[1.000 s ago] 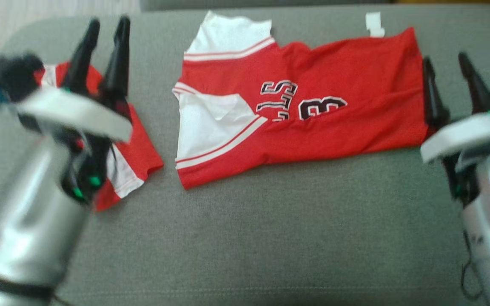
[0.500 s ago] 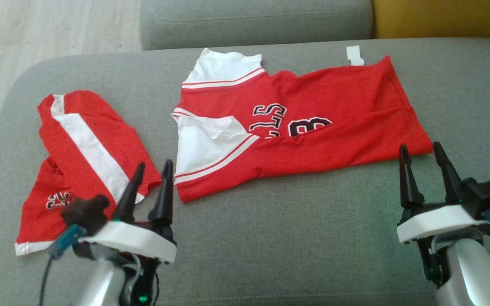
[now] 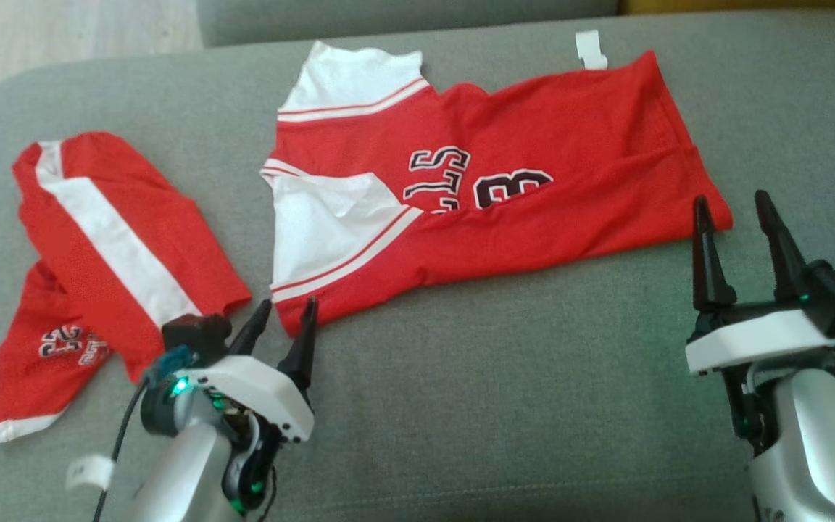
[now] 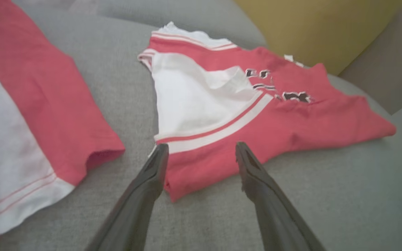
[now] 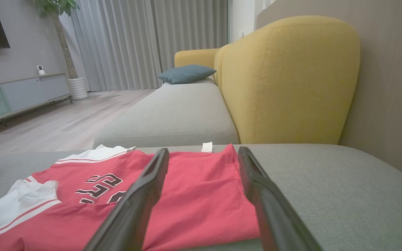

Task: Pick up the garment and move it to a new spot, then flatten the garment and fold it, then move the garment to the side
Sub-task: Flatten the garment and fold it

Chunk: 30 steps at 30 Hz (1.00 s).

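My left pincer (image 3: 288,306) stands wide apart and empty at the jersey's (image 3: 533,225) near left corner. In the left wrist view that red corner pokes in between my two fingers (image 4: 148,181), though I cannot tell whether they touch the cloth. My right pincer (image 3: 730,201) is just as wide apart and empty, its tips at the jersey's near right corner.

The jersey lies spread sideways on the sofa (image 3: 497,406), white panels to its left end. A long crease runs through the lettering, so the near half seems laid over the far one. The shorts (image 3: 113,239) lie to the jersey's left, apart from it. At the jersey's far edge a small white tag (image 3: 590,51) sticks out, and beyond that rises a yellow backrest (image 5: 288,80).

I judge this to be the folding step, with both near corners about to be taken. Next I need to lower both pincers onto those corners, pinch every layer, and lift evenly so the fold does not slip open.
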Tool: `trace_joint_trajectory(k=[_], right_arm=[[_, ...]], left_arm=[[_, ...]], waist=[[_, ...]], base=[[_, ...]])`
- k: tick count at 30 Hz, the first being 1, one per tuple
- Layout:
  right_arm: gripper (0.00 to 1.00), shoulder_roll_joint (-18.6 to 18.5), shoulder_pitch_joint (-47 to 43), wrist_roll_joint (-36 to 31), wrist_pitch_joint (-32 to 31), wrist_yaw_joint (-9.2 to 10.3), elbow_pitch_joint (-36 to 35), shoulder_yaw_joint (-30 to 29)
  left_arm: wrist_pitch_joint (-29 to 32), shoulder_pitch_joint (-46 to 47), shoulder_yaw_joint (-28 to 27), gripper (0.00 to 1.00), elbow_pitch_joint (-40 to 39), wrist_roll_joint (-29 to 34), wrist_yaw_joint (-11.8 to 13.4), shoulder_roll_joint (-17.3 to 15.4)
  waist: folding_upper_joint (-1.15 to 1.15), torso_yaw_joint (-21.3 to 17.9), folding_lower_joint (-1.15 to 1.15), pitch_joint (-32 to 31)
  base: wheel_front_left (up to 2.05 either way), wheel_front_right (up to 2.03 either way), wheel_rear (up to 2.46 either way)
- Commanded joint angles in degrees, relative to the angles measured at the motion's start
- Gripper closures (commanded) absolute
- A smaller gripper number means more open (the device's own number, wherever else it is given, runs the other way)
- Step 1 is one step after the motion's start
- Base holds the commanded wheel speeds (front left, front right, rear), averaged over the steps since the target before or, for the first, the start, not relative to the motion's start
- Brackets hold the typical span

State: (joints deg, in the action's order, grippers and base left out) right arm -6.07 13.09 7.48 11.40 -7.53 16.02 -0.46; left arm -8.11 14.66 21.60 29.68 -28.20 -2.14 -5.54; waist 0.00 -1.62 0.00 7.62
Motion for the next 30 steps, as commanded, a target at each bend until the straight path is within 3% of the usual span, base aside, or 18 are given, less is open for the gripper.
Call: trace_joint_trajectory(k=[1, 8, 14, 15, 16, 17, 23, 30], right_arm=[[0.00, -0.2, 2.7, -0.6, -0.2, 0.04, -2.4, 1.2], [0.00, -0.8, 4.2, -1.0, -1.4, 0.04, -3.3, 1.4], [0.00, -1.0, 5.0, -1.5, -2.7, 0.04, -3.1, 0.6], [0.00, -0.9, 5.2, -1.7, -3.2, 0.04, -2.8, -0.1], [0.00, -0.7, 5.3, -1.7, -3.7, 0.04, -2.4, -1.0], [0.00, -0.5, 5.5, -2.1, -4.5, 0.04, -1.8, -1.8], [0.00, 1.3, 7.4, -5.0, -10.4, 0.04, 3.6, -8.8], [0.00, 3.0, 12.9, -6.1, -17.2, 0.04, 11.9, -18.2]], left_arm=[[0.6, 3.5, -1.6, 0.00, 0.0, 0.7, 0.6, -0.8], [2.7, 7.4, -1.3, 0.00, 7.1, 1.7, 3.1, -0.9], [4.1, 9.4, -0.3, 0.00, 10.5, 2.1, 3.0, -0.9], [4.1, 9.8, 0.0, 0.06, 10.8, 2.2, 2.6, -0.9], [3.9, 10.2, 0.8, 0.58, 10.9, 2.7, 1.8, -1.0], [2.9, 10.7, 1.6, 1.00, 10.6, 3.6, 1.3, -1.4], [-3.7, 13.1, 2.1, 1.00, 7.5, 5.2, 0.7, -1.6], [-6.1, 14.2, 2.8, 1.00, 1.1, 6.1, -0.8, -1.7]], waist=[[0.00, -0.7, 0.00, 1.1], [0.00, -1.7, 0.00, 3.3], [0.00, -1.6, 0.00, 4.2], [0.00, -1.5, 0.00, 4.4], [0.00, -1.3, 0.00, 4.5], [0.00, -1.0, 0.00, 4.6], [0.00, 1.0, 0.00, 4.9], [0.00, 2.7, 0.00, 6.4]], base=[[0.00, 0.00, 0.00], [0.00, 0.00, 0.00], [0.00, 0.00, 0.00], [0.00, 0.00, 0.00], [0.00, 0.00, 0.00], [0.00, 0.00, 0.00], [0.00, 0.00, 0.00], [0.00, 0.00, 0.00]])
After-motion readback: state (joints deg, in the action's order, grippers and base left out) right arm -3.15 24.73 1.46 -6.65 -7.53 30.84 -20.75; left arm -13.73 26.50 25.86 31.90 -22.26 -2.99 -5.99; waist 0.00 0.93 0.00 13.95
